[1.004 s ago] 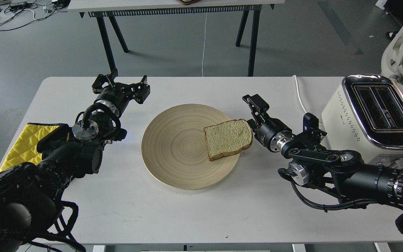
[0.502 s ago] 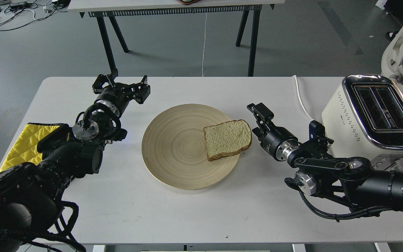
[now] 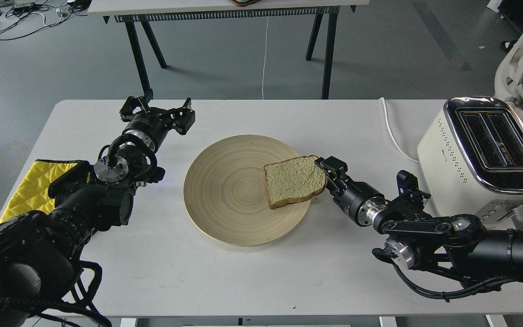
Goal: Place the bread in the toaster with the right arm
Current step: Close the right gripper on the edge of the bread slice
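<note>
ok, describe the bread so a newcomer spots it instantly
On the white table, find the round wooden plate in the middle. The bread lies on its right edge, by the right gripper: the only pale tan slice with brown crust.

Matt wood plate, porous bread, glossy chrome-topped toaster, smooth white bench, quilted yellow cloth.

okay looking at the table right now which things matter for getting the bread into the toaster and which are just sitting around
Job: bread; toaster; right pincer, at the bread's right edge; wooden plate under the bread.
Lying about: yellow cloth; left pincer, idle; far table.
</note>
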Motion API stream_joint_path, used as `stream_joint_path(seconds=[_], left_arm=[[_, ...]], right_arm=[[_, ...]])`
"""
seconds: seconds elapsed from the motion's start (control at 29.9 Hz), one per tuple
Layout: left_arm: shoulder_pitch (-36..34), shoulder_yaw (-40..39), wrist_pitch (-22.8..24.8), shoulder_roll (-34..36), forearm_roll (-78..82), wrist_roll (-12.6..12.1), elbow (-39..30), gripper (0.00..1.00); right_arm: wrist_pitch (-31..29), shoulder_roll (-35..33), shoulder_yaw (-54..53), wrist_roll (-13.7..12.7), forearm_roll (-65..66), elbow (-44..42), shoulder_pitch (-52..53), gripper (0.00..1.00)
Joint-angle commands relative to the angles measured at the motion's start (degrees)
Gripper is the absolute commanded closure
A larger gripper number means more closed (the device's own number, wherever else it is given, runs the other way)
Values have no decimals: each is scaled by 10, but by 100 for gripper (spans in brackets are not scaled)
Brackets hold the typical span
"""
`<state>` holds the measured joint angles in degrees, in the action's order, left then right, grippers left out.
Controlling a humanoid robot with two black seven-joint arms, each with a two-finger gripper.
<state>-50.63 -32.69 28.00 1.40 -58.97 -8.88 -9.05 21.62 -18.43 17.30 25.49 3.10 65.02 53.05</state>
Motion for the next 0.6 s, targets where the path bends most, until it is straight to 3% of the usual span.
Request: stream_joint_path(seconds=[0.0,0.27,0.57], left_arm=[[0,0,0,0,0,0,0,0],[0,0,0,0,0,0,0,0],[0,0,0,0,0,0,0,0]], right_arm=[[7,1,2,1,0,3,0,65],[19,0,0,1,0,4,0,74],[19,0,-6,2,0,5,5,92]])
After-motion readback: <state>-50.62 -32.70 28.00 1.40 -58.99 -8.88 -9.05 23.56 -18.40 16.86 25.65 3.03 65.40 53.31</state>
